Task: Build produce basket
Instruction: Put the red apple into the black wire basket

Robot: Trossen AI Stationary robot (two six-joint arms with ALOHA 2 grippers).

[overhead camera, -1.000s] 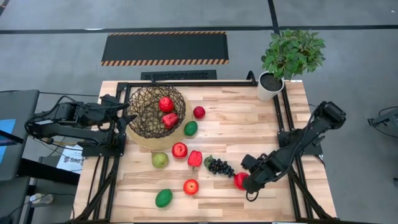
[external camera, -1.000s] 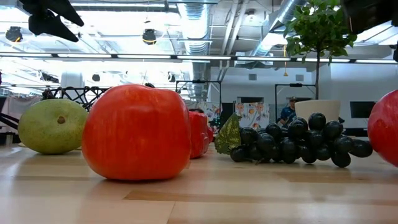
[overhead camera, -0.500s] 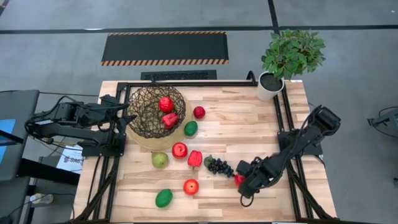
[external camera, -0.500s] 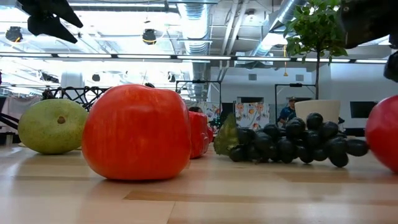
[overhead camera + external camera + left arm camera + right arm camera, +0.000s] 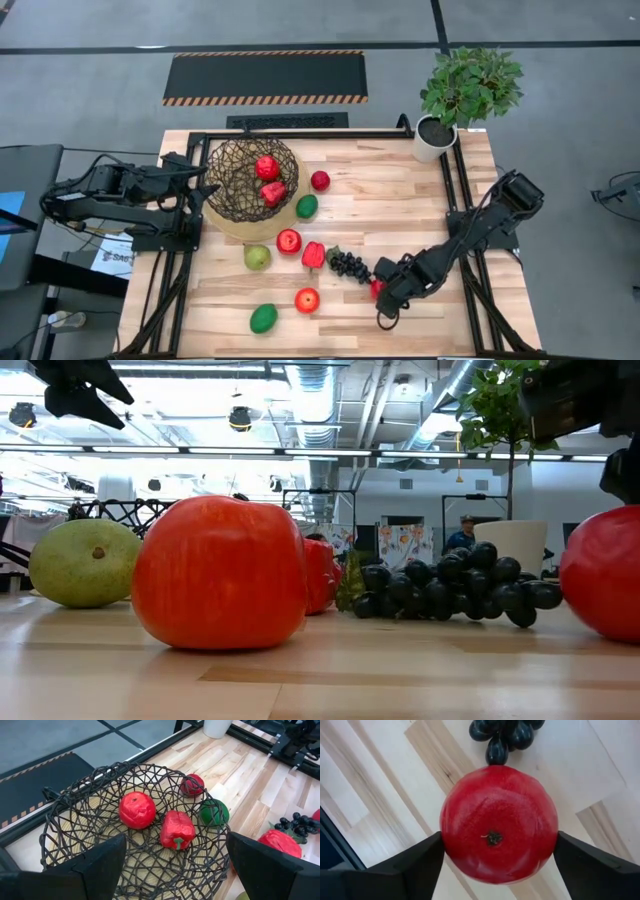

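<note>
Right wrist view: round, glossy red apple (image 5: pixel 497 822), dark stem pit facing the camera, between the right gripper's (image 5: pixel 381 293) parted fingers (contact unclear), touching the grapes (image 5: pixel 502 735) on the table (image 5: pixel 400 210).

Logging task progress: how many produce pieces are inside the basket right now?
2: a round red fruit and a red pepper, side by side on the basket floor. The weave might hide something smaller.

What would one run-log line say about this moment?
right gripper: jaws astride red apple beside grapes | left gripper: open, facing basket | basket: two red pieces
</note>
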